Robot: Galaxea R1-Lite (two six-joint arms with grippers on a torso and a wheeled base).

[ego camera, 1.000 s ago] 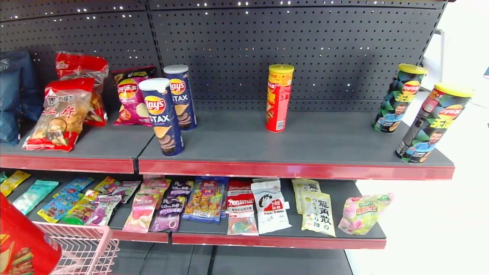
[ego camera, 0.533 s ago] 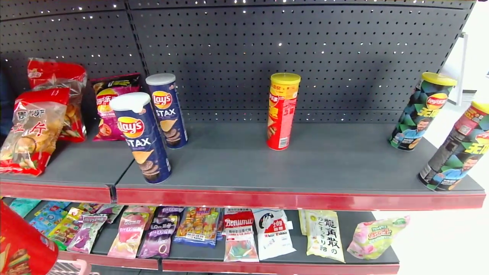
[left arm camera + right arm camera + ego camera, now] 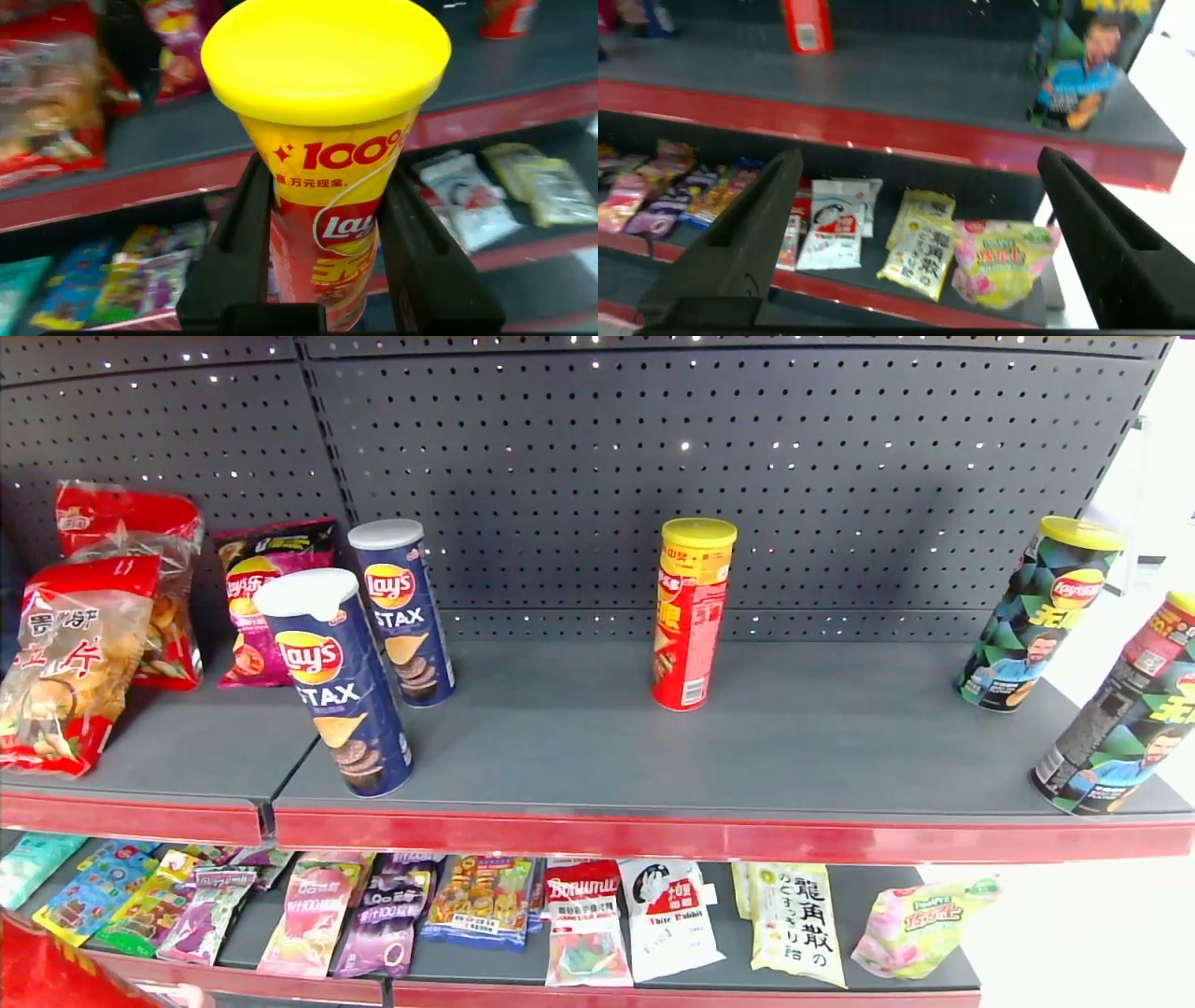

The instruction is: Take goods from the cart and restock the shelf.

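The red can [image 3: 327, 233] with a yellow lid stands upright in the left gripper [image 3: 329, 173], whose black fingers [image 3: 234, 252] pinch its body on both sides below the lid; it is held in the air in front of the shelving, not resting on any shelf, and its red side shows low at the robot's left in the head view [image 3: 47, 975]. The right gripper [image 3: 920, 159] is spread wide with nothing between its fingers, facing the lower shelf [image 3: 934, 933] and its row of sweet packets [image 3: 579, 919]. On the upper shelf [image 3: 653, 747] a second red can [image 3: 689, 614] stands upright near the middle by the pegboard back. Two blue cans [image 3: 338, 686] stand to its left, one in front of the other, and two green cans [image 3: 1038, 614] stand at the right end. Chip bags [image 3: 70, 672] lean at the far left
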